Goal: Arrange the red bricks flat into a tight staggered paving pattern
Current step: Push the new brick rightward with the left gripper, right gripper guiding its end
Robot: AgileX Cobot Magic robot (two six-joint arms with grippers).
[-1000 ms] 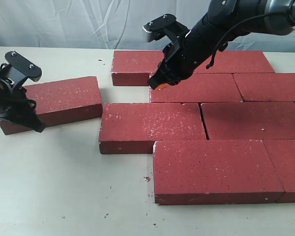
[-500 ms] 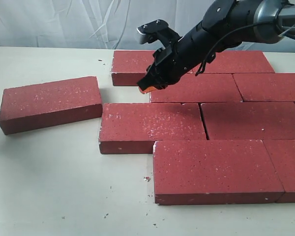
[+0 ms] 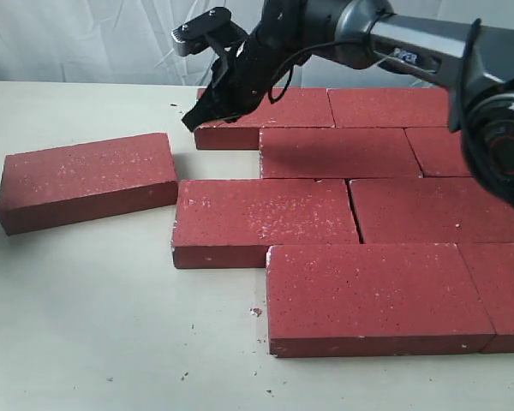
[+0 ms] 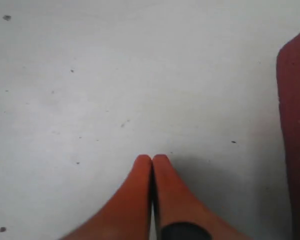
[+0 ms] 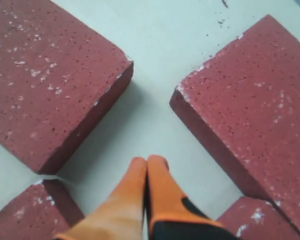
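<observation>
Right tool, tips pressed together and empty, has swung off the paved bricks to their corner. The loose brick lies just ahead of it, skewed, apart. Left tool, tips together too, has backed away. Push-in likely next.

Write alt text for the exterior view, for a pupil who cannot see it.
A black robot arm reaches in from the right, its shut pincer at the far-left corner of a staggered patch of red bricks laid flat on a pale table. One loose brick lies skewed to the left, apart from the patch.
</observation>
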